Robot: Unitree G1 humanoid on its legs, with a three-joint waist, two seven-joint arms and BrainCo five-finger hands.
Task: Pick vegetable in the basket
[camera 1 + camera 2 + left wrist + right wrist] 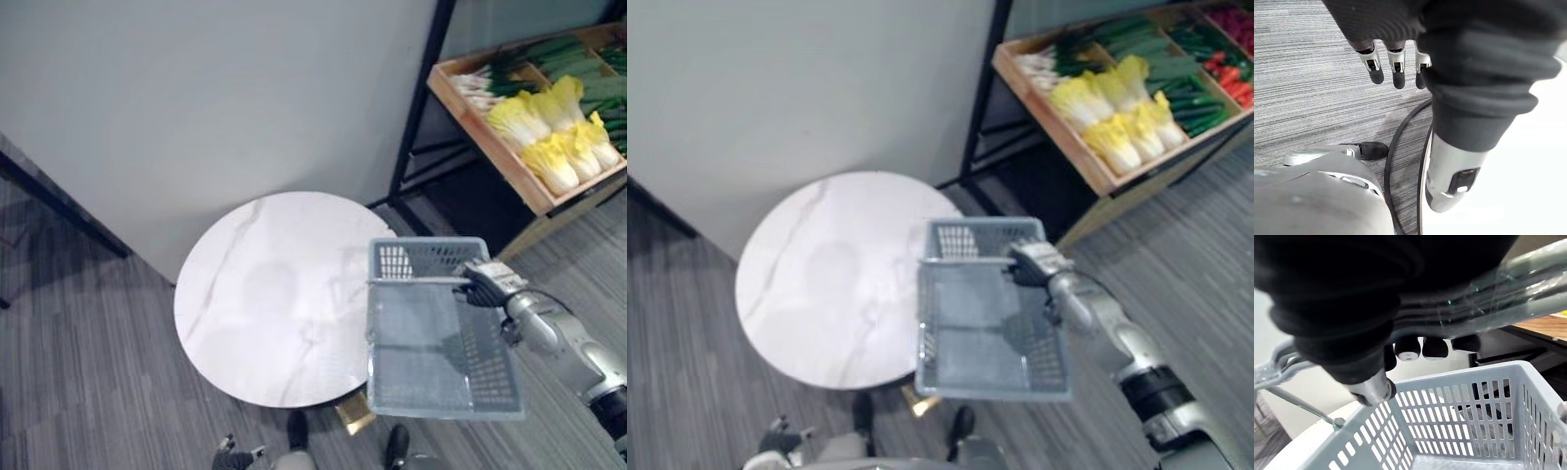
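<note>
My right hand [487,282] is shut on the metal handle [1528,289] of a grey plastic basket [441,403]. The basket hangs just off the right edge of a round white marble table [265,294], and what shows of its inside is bare. In the right wrist view my fingers [1422,346] curl round the handle above the slotted basket wall [1449,406]. Yellow-white cabbages [554,132] lie in a wooden tray [490,147] at the far right, beyond the basket. My left hand [1396,61] hangs low beside the table with fingers straight, holding nothing.
The tray also holds green onions [490,83], dark green vegetables [1185,93] and some red ones [1234,73]. A black metal post [416,108] stands between the table and the tray. A pale wall panel [216,98] rises behind the table. The floor is grey striped carpet [88,372].
</note>
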